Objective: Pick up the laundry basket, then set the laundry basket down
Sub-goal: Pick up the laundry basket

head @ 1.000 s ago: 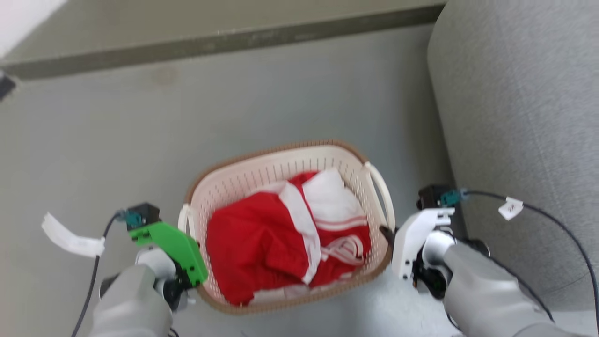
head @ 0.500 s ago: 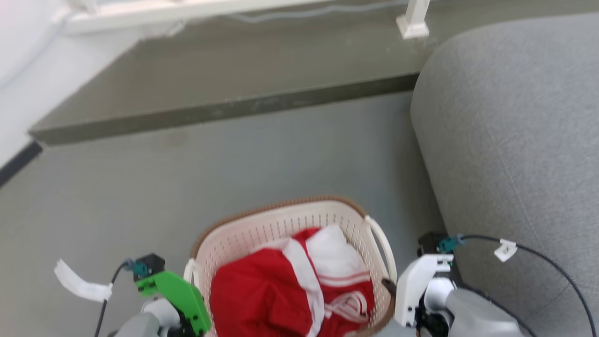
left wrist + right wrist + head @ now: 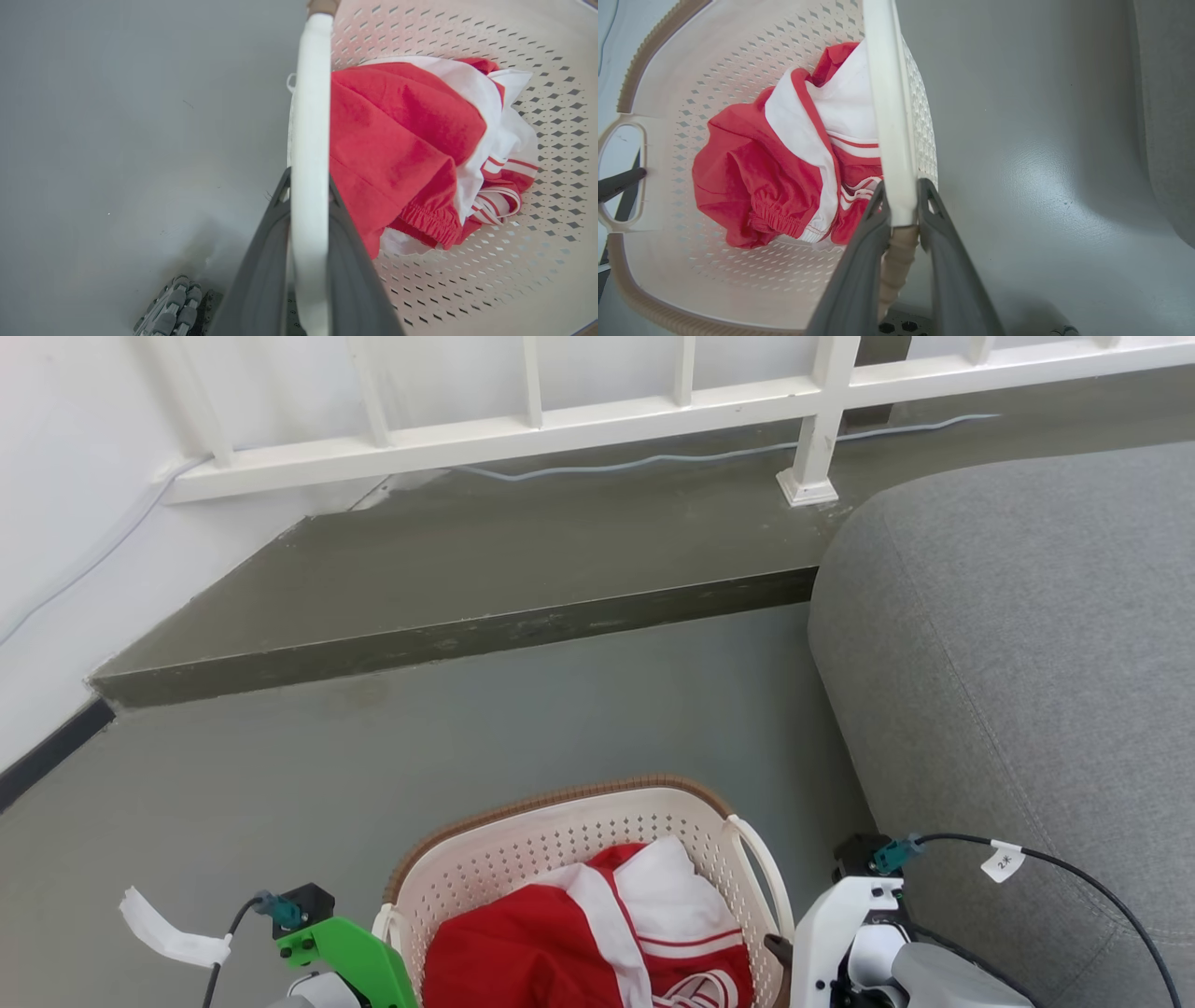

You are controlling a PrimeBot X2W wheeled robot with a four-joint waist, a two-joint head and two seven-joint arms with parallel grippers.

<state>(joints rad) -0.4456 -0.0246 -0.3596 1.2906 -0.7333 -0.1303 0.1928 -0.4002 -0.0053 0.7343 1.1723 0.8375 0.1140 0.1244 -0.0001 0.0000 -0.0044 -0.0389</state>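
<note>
Grey floor [image 3: 560, 709] runs from a raised step [image 3: 467, 635] to the grey sofa [image 3: 1027, 663] on your right. You have the laundry basket [image 3: 560, 840] between both arms at the head view's bottom edge, with red-and-white clothes [image 3: 569, 952] bunched inside. Your left gripper [image 3: 308, 186] is clamped on its left loop handle [image 3: 308, 93], and your right gripper [image 3: 902, 193] on its right loop handle [image 3: 885, 93].

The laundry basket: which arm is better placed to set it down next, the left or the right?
Neither alone. The left pincer clamps one white handle, the right pincer the other handle, so the laundry basket is held at both sides; they should probably lower it together.
</note>
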